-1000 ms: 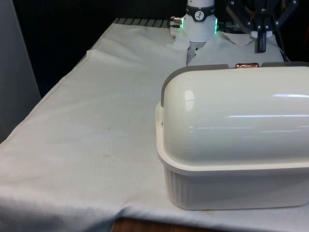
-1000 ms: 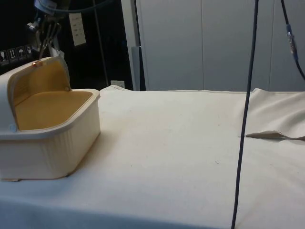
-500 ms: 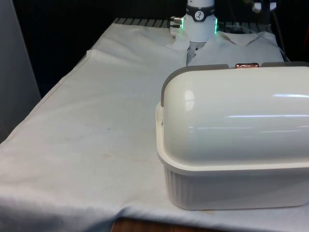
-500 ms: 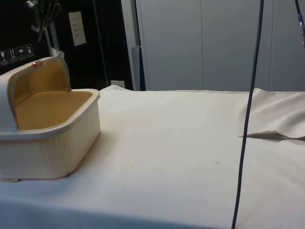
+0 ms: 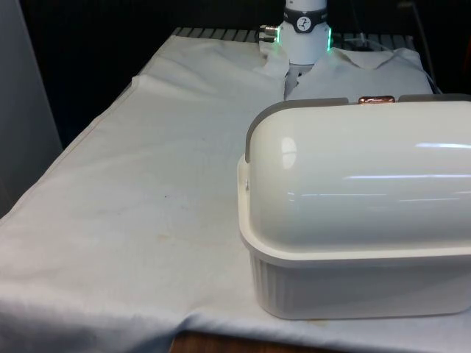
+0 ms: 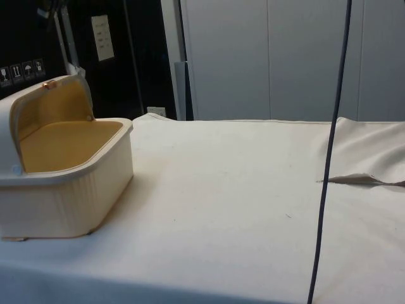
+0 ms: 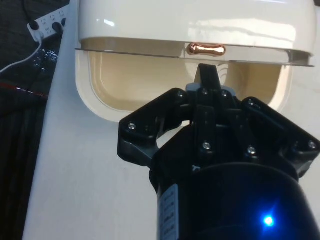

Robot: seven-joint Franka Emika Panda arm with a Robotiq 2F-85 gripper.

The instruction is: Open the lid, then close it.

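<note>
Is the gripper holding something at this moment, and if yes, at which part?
Nothing is held. The gripper is shut, apart from the copper handle of the open lid.

cream bread box (image 5: 353, 243) — grey-edged lid (image 5: 360, 169), copper handle (image 7: 205, 49), yellowish inside; white cloth (image 6: 240, 190).

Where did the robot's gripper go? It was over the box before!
It rose up and away from the bread box. From the wrist, the gripper now hangs above the copper handle, not touching it. The lid stayed open; the box did not move.
</note>
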